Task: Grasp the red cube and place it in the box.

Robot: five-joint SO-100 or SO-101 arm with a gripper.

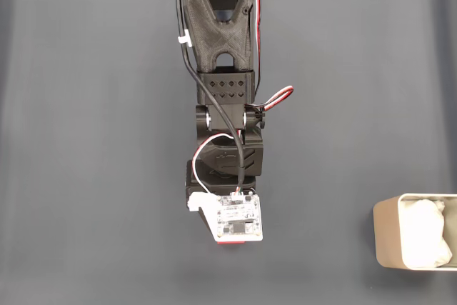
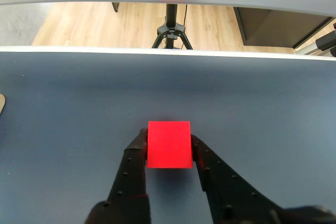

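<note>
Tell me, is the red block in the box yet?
Not yet. The red cube sits between the gripper fingers over the dark mat, while the box is off to the right in the fixed view.

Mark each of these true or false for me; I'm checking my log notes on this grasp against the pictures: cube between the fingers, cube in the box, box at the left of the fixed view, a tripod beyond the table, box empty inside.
1. The red cube sits between the fingers of the pincer in the wrist view. True.
2. The red cube is already in the box. False: it is at the pincer, apart from the box.
3. The box lies at the left edge of the fixed view. False: it lies at the lower right edge.
4. A tripod stands on the wooden floor beyond the table. True.
5. The box is empty inside. False: white lumpy padding lies in it.
</note>
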